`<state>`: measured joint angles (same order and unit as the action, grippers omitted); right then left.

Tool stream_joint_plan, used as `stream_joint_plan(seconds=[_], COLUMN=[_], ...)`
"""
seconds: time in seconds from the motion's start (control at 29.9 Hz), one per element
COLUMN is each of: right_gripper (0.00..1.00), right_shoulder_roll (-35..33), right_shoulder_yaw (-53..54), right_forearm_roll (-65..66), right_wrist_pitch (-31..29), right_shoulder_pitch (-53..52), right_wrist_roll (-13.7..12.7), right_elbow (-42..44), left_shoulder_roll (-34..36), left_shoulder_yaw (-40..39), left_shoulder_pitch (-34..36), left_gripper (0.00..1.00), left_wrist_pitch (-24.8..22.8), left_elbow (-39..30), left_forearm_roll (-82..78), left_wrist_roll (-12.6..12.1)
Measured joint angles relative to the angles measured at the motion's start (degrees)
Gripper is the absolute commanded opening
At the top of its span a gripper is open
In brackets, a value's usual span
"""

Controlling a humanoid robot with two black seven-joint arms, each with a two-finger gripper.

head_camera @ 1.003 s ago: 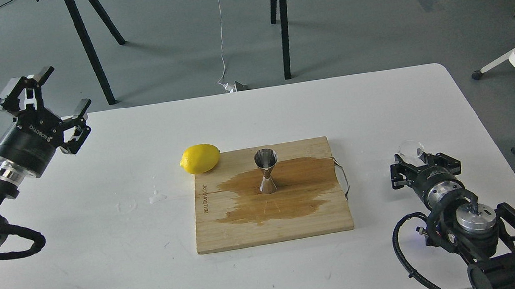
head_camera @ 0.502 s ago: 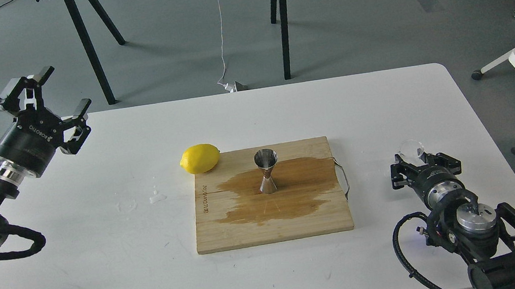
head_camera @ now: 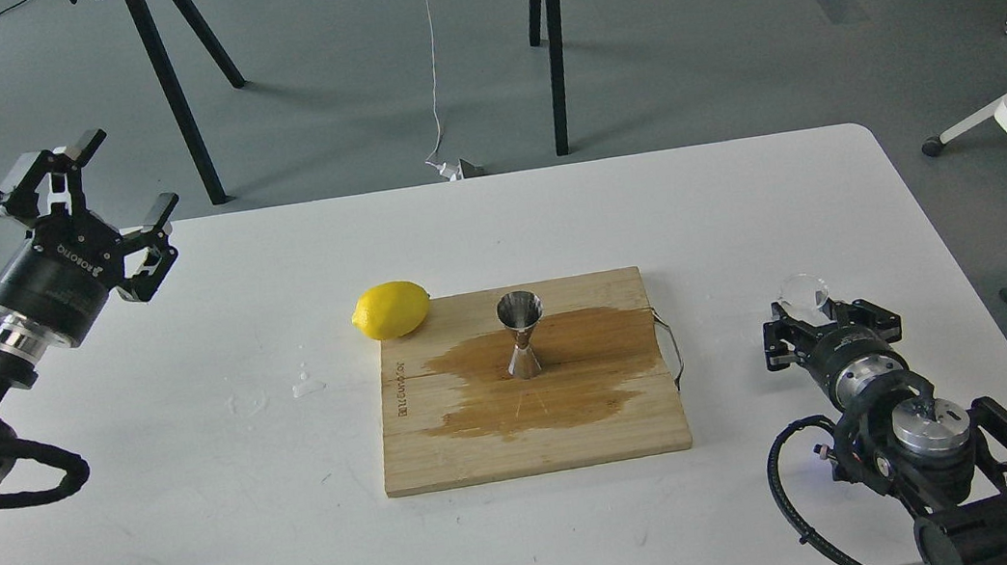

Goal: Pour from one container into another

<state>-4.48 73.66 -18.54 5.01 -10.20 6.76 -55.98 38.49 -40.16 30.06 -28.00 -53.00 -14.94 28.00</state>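
The steel jigger [head_camera: 522, 338] stands upright in the middle of a wooden board [head_camera: 487, 450], inside a dark wet stain. The clear cup [head_camera: 803, 290] is at the table's right side, right at the far tip of my right gripper [head_camera: 811, 312]. That gripper is open, its fingers wide apart, and whether they hold the cup does not show. My left gripper [head_camera: 122, 175] hangs open and empty above the table's far left corner, far from both containers.
A yellow lemon [head_camera: 390, 309] lies against the board's far left corner. Small water drops [head_camera: 308, 384] lie on the white table [head_camera: 204, 516] left of the board. A thin wire handle [head_camera: 671, 348] sticks out of the board's right edge.
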Motion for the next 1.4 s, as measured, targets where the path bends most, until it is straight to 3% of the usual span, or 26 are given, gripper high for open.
stream_joint_plan(seconds=[1.4], right_gripper=[0.95], right_shoulder_roll=[0.78], right_shoulder_yaw=[-0.01], right_forearm_roll=[0.18], right_wrist_pitch=[0.00], right_shoulder_pitch=[-0.23], right_wrist_roll=[0.10], right_elbow=[0.22], left_shoulder_roll=[0.08], left_shoulder_yaw=[0.00], left_shoulder_pitch=[0.00], left_gripper=[0.90], left_wrist_pitch=[0.00], left_elbow=[0.00], left_forearm_roll=[0.00], left_wrist_roll=[0.00])
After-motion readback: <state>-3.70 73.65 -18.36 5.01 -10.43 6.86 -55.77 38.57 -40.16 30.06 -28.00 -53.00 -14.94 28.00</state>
